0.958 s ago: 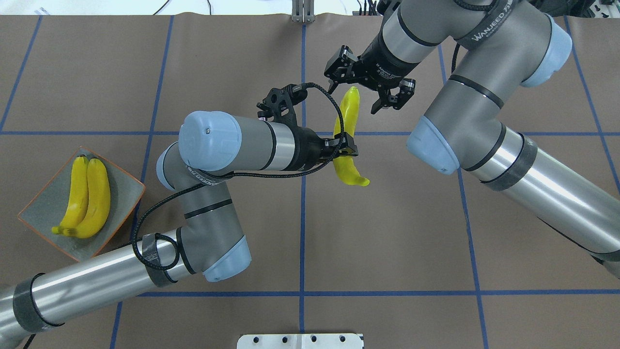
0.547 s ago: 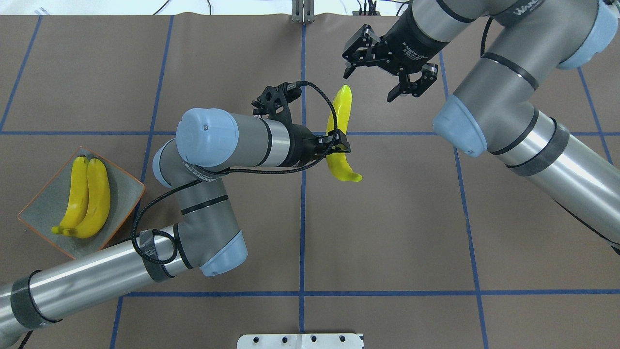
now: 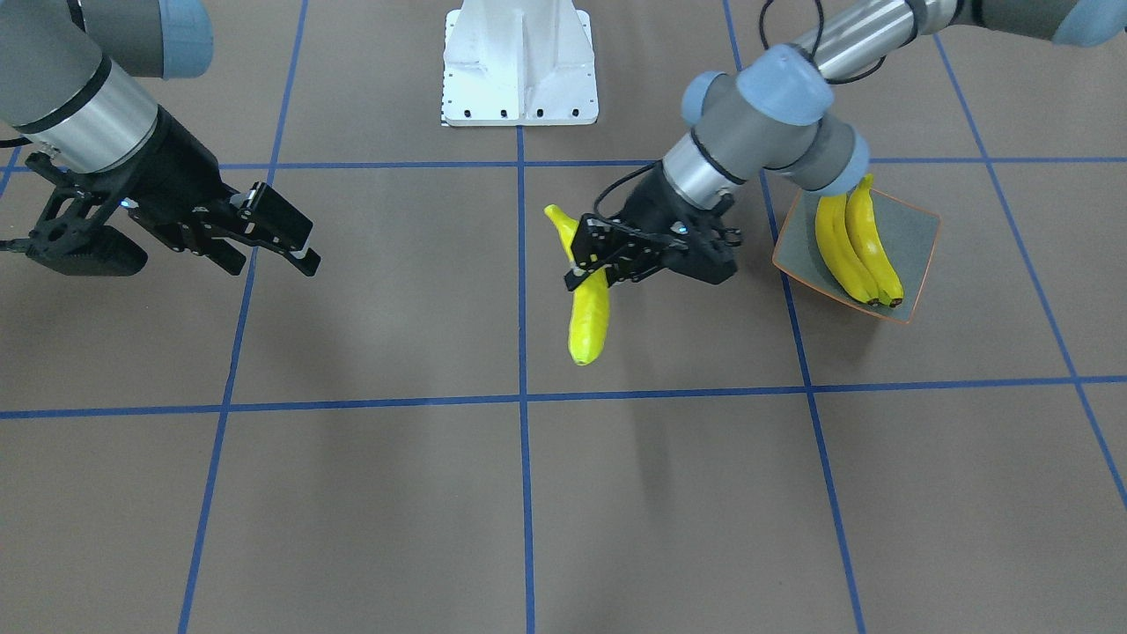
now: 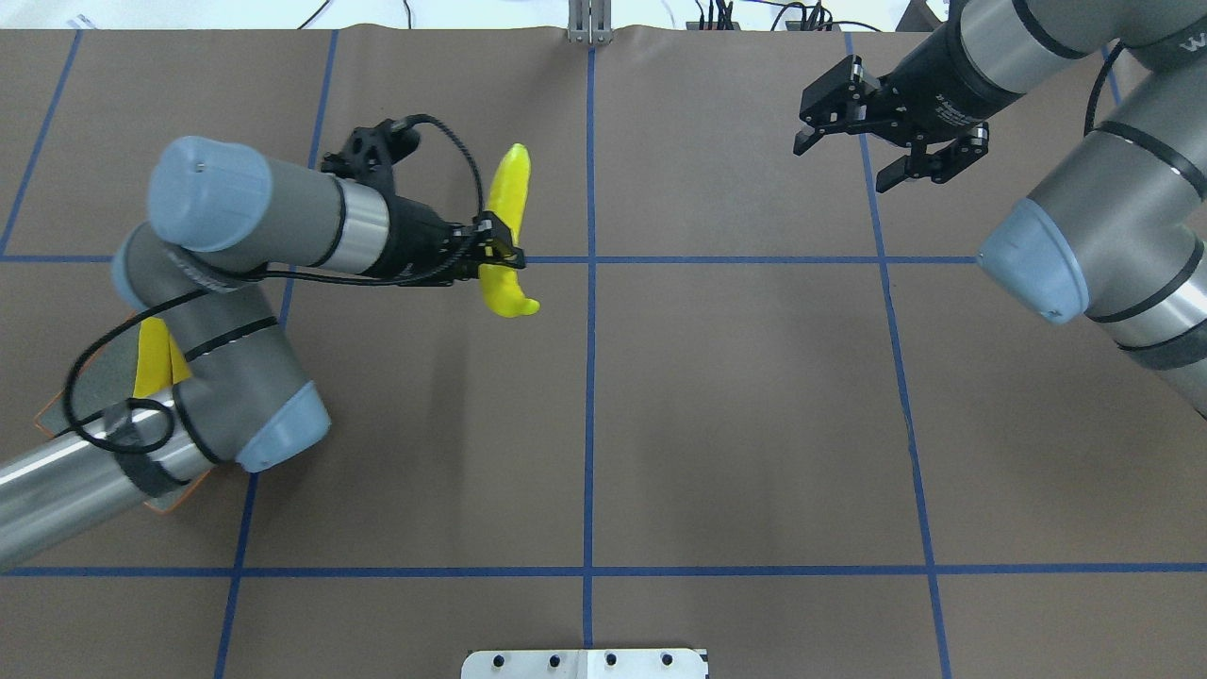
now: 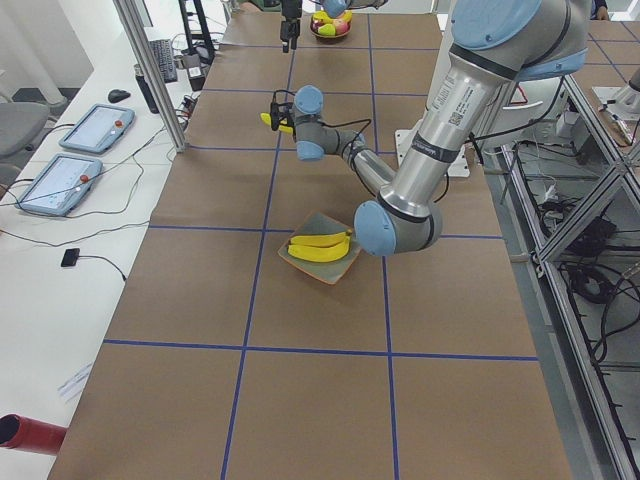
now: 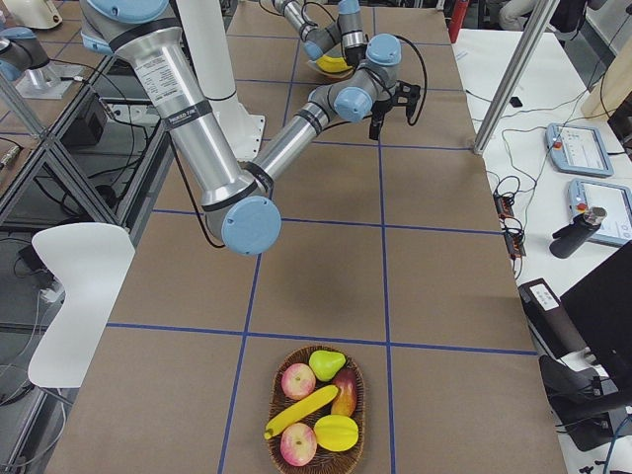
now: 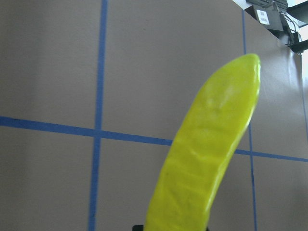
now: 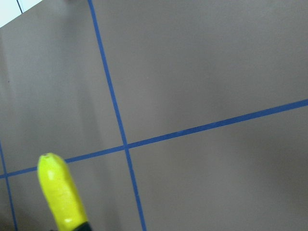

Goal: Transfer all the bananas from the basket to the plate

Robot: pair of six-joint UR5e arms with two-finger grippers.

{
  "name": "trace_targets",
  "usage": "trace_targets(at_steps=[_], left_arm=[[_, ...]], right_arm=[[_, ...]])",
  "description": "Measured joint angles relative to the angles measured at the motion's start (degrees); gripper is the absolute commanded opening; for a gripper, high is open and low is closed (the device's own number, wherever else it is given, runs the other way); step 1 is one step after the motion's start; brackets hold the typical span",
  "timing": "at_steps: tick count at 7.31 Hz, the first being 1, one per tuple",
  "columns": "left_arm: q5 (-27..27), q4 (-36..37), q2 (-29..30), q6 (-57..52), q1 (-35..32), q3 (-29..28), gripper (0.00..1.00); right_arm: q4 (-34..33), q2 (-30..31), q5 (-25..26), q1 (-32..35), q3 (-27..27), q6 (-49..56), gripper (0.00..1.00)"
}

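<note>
Banana (image 4: 509,189) is hanging above the table (image 4: 735,424), well apart from the plate (image 3: 911,236), and our left gripper (image 4: 498,250) is clamping it near the middle. As we judge, we are carrying it to the plate, where two bananas (image 3: 850,242) are lying. We are aiming to lower it parallel beside them, not across, and releasing only low. Our right gripper (image 4: 841,168) is standing wide and empty.

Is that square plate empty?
Not empty: two bananas lie side by side on the plate; the left gripper holds a third banana.
</note>
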State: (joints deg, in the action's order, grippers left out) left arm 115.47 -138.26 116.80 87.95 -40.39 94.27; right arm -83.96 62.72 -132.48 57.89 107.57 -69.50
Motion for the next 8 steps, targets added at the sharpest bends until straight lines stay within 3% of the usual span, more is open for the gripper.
trace_targets(at_steps=[3, 5, 8], left_arm=[[5.4, 4.9, -18.3, 0.1, -5.7, 11.9, 0.00], [6.9, 5.2, -24.9, -0.1, -6.4, 13.8, 0.00], [17.4, 4.6, -32.7, -9.6, -13.7, 14.1, 0.00]], right_arm=[[0.0, 1.6, 1.5, 0.5, -0.6, 2.2, 1.00], [0.0, 1.7, 1.7, 0.5, -1.2, 2.3, 1.00], [0.1, 1.8, 1.8, 0.4, -1.6, 2.3, 1.00]])
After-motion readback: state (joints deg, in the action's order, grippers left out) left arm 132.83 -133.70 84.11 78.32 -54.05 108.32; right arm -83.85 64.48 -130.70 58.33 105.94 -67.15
